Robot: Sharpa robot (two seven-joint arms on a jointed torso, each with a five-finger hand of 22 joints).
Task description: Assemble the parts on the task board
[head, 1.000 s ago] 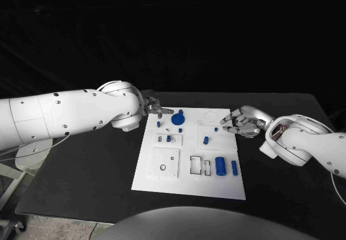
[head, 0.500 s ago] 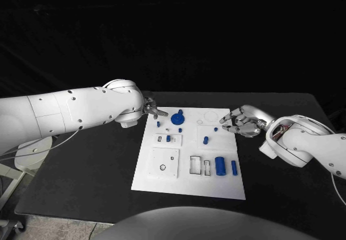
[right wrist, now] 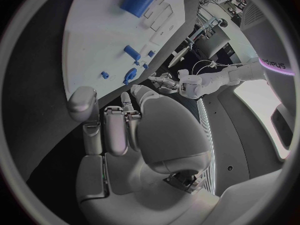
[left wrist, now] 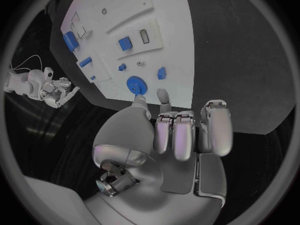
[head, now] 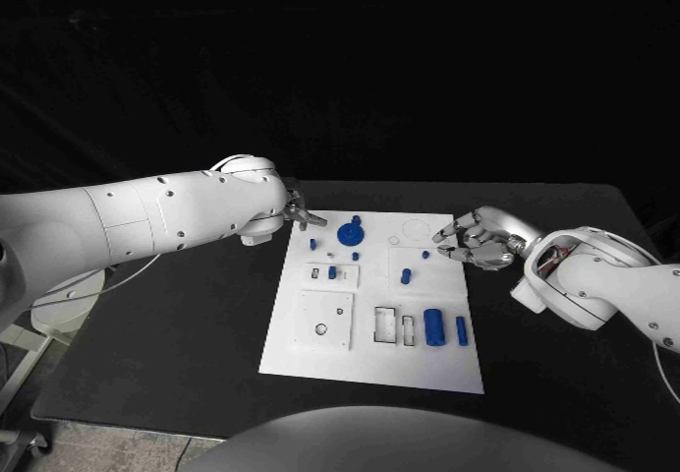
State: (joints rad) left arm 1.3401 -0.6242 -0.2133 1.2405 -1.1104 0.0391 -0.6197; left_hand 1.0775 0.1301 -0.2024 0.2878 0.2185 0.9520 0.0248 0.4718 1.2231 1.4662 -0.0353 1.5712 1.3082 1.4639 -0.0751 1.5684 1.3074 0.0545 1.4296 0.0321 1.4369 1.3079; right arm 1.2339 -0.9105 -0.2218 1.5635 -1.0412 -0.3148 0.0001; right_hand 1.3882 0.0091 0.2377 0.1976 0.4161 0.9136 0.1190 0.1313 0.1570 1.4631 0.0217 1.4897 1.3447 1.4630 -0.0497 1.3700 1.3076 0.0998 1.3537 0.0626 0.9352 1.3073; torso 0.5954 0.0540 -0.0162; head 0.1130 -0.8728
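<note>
The white task board (head: pixel 371 359) lies in the middle of the black table. On it are a blue gear (head: pixel 350 234), small blue pieces (head: pixel 404 276) and two blue cylinders (head: pixel 433 327) near its right edge. My left hand (head: pixel 301 217) hovers at the board's far left corner with nothing in it, half hidden by its arm. The left wrist view shows its fingers (left wrist: pixel 184 132) side by side near the gear (left wrist: pixel 135 85). My right hand (head: pixel 475 239) hangs beside the board's far right edge, its fingers loosely bent and apart, holding nothing. The right wrist view shows this hand (right wrist: pixel 122 130) off the board (right wrist: pixel 94 40).
Recessed slots (head: pixel 385 324) and a raised white square plate (head: pixel 324 320) take up the board's near half. Bare black table (head: pixel 170 334) lies on either side of the board. My bulky left arm (head: pixel 156 221) stretches over the table's left part.
My left hand has drawn back a little from over the board's far left corner toward its edge, and the arm has swung with it. The right hand has barely moved.
</note>
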